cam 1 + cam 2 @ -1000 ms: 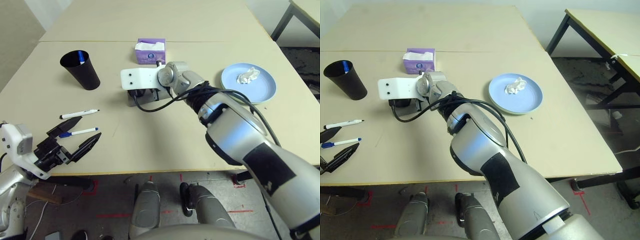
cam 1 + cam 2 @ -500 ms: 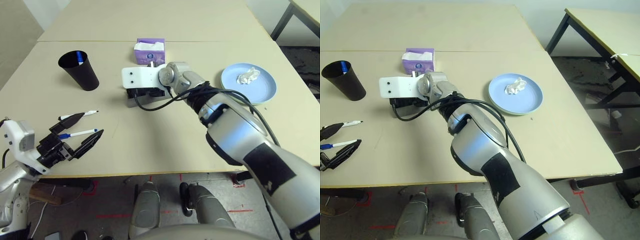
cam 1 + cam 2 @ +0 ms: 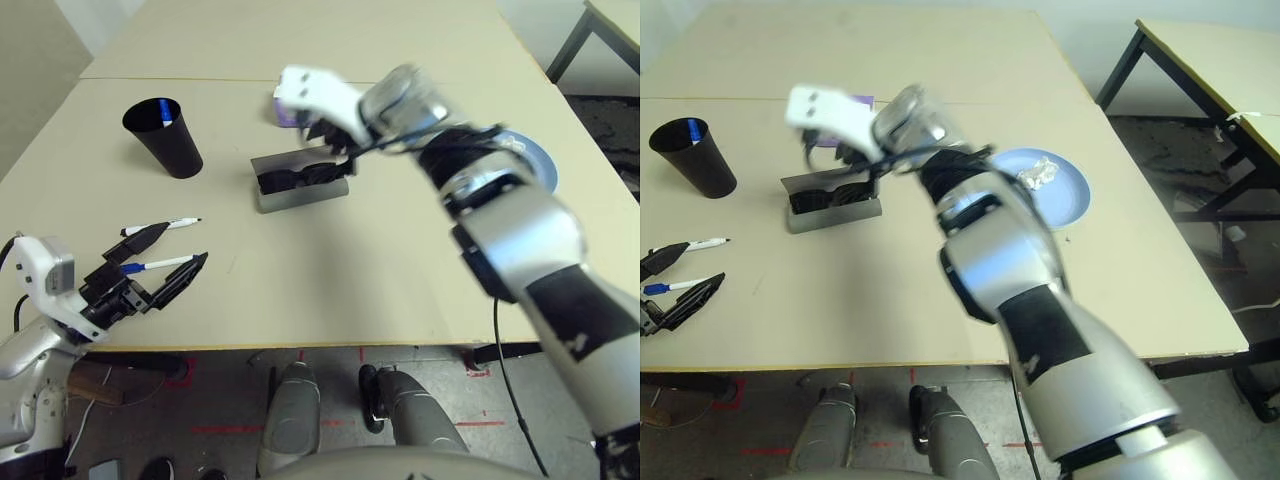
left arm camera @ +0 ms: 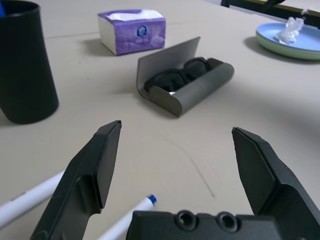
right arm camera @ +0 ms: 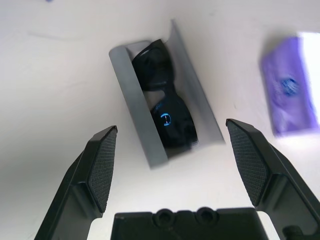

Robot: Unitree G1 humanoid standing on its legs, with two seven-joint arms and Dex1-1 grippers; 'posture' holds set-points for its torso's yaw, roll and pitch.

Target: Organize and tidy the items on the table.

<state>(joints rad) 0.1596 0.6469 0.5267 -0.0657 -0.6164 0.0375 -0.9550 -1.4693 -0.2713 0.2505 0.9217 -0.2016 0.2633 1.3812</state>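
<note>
Sunglasses (image 3: 300, 180) sit in open grey case (image 3: 290, 196), frame centre; lid up, a bump could tip them out. Left eye: right hand (image 3: 318, 122) wide, empty, above case; left hand (image 3: 165, 262) wide, lower left, straddling blue-capped pen (image 3: 160, 265), may roll it off edge. Right eye: pale bench (image 3: 890, 290), second table (image 3: 1200, 60) upper right, dark floor (image 3: 1200, 180).

No lettering on any item here is legible.

Silver forearms, black-fingered gripper (image 4: 175, 165), white wrist housing, perhaps a black cable.
</note>
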